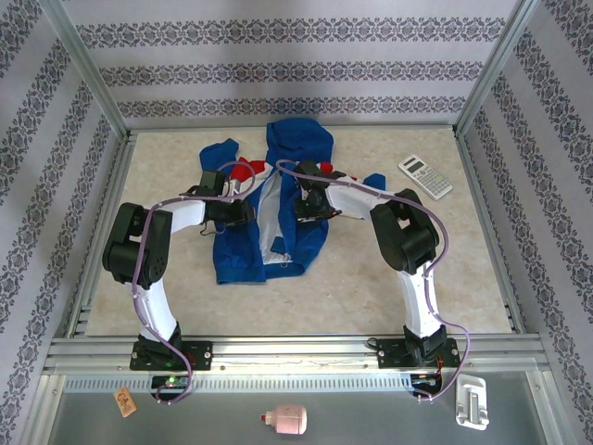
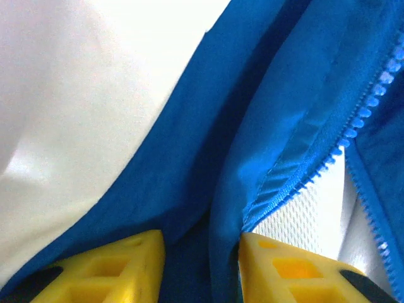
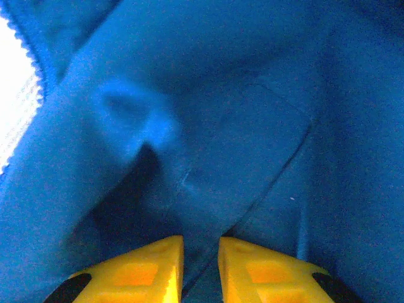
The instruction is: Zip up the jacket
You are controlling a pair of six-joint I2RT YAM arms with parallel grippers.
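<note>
The jacket (image 1: 243, 260) lies in the middle of the counter (image 1: 389, 287), hood toward the far side, its front spread apart with pale lining (image 2: 309, 208) showing, so nothing is zipped yet. The left hand (image 2: 201, 238) straddles a fold of the left panel beside the bare zipper teeth (image 2: 353, 129); whether it grips, I cannot tell. The right hand (image 3: 201, 243) stands nearly closed, pinching blue cloth of the right panel. Joining the bottom ends and running the zip up are left to do.

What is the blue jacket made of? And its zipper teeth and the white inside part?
The jacket looks like thin woven cloth, probably polyester: smooth, slightly shiny, softly creased. The zipper teeth look like blue plastic, small and glossy. The lining looks like white mesh, with tiny holes.
</note>
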